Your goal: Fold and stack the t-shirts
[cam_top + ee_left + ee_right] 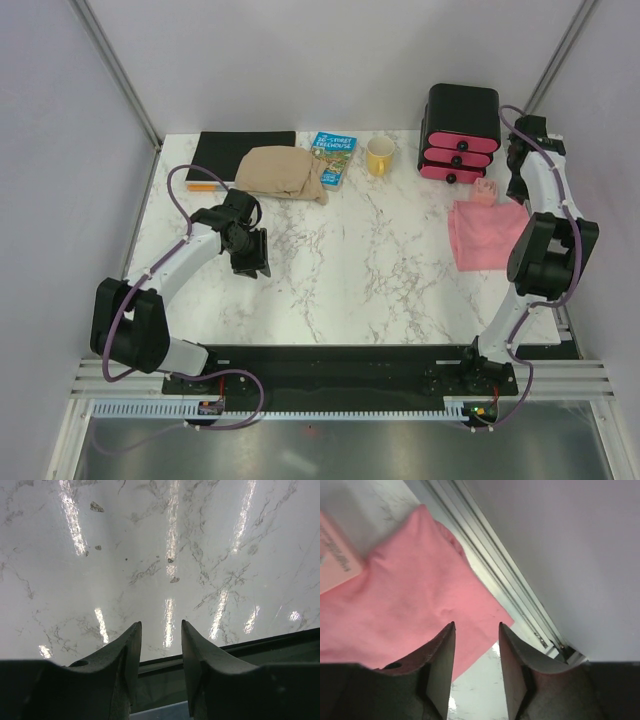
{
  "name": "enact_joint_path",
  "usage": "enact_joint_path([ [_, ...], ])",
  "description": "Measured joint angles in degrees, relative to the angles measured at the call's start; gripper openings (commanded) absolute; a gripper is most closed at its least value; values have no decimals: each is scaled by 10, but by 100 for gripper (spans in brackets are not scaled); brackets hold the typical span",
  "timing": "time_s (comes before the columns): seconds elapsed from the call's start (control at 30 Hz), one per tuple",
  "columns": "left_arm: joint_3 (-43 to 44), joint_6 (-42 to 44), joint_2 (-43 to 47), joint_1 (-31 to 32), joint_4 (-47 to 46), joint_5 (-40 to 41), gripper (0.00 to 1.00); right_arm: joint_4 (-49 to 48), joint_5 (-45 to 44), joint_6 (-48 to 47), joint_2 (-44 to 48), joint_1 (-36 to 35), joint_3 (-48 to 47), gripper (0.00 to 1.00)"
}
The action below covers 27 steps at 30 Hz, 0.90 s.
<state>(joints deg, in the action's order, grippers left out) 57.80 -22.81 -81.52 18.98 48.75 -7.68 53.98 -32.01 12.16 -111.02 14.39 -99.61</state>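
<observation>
- Tabletop (380, 270): white marble, with a black drawer box (463, 110) at its far right corner as the reference point for everything below.
- Salmon-pink t-shirt (485, 235): lies flat as a folded, roughly square packet just on the near side of the drawer box, close to the table's right edge. It shows no clear long axis.
- Tan cloth bundle (285, 172): sits crumpled well to the left of the drawer box, along the same far edge.
- Right gripper (476, 627): hangs on the near side of the drawer box, directly over the pink shirt's right-hand border. Its jaws are parted and hold nothing, and the cloth lies below them. This arm is by far the nearer to the pink shirt, so any pinch on it falls to this arm.
- Left gripper (161, 625): far to the left of the drawer box and nearer the bases, over bare marble. Its jaws are apart and empty. It is closer to the tan bundle than to the pink shirt.
</observation>
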Motion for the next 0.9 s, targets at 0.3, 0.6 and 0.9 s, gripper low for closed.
enact_joint_path([
  [0.3,2,0,0,0,0,0,45,-32,70,7,-21,-41,42,39],
  [0.6,2,0,6,0,1,0,45,-66,106,16,-70,-52,116,34],
  [0.9,2,0,6,0,4,0,45,-82,108,16,-73,-66,127,34],
])
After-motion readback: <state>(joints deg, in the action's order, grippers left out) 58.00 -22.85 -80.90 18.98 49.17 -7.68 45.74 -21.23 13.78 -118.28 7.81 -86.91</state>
